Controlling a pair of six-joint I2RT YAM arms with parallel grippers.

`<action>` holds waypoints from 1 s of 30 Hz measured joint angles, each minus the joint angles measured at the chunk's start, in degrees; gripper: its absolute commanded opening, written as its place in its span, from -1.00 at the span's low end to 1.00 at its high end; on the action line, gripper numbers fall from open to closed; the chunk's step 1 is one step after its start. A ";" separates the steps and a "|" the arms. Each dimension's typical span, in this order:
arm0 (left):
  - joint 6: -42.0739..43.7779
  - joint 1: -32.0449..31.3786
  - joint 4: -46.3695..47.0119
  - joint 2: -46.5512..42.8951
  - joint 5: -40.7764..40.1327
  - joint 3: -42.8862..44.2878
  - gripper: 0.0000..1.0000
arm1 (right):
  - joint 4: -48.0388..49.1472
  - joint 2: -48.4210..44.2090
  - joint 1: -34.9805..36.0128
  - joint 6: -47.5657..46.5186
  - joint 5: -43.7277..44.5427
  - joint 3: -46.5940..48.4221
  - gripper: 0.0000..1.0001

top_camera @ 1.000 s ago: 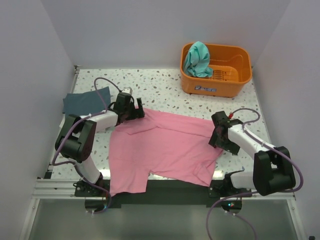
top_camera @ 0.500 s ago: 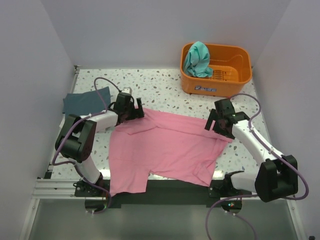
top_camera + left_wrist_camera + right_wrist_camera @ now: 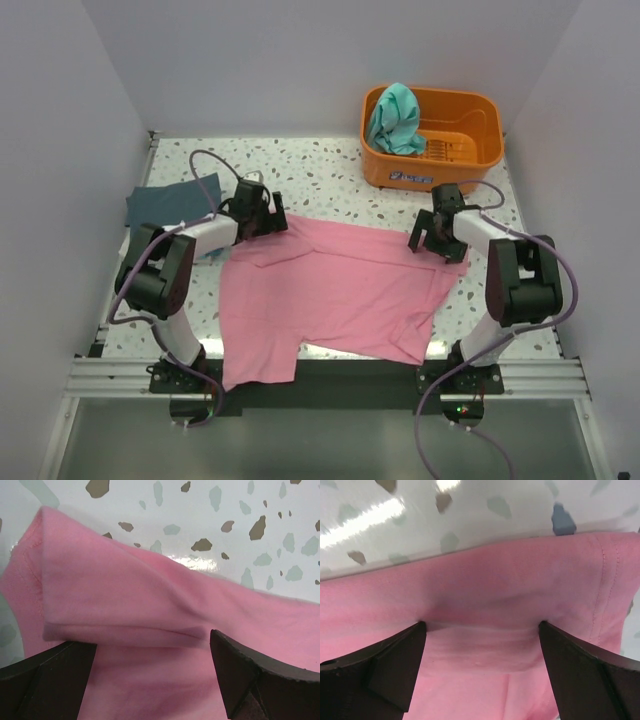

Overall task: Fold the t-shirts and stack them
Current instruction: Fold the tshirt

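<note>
Speckled white table (image 3: pixel 330 170) under everything. Up close, the left gripper (image 3: pixel 152 650) has its fingers (image 3: pixel 50 675) spread apart, tips down on a folded sleeve edge of the pink t-shirt (image 3: pixel 330 290). The right gripper (image 3: pixel 482 630) is the same, spread wide on the opposite sleeve hem. That shirt lies mostly flat between the arms, bottom reaching over the near edge. The slate t-shirt (image 3: pixel 165 205) sits folded far left, and the teal t-shirt (image 3: pixel 395 118) is draped in the orange basket (image 3: pixel 470 100) back right.

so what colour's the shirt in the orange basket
Teal green cotton t-shirt; best in top external view.
</note>
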 measured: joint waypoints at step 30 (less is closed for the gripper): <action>-2.32 -5.88 -10.34 -19.37 -5.88 -2.10 1.00 | -9.53 -17.66 15.32 0.33 16.13 3.10 0.97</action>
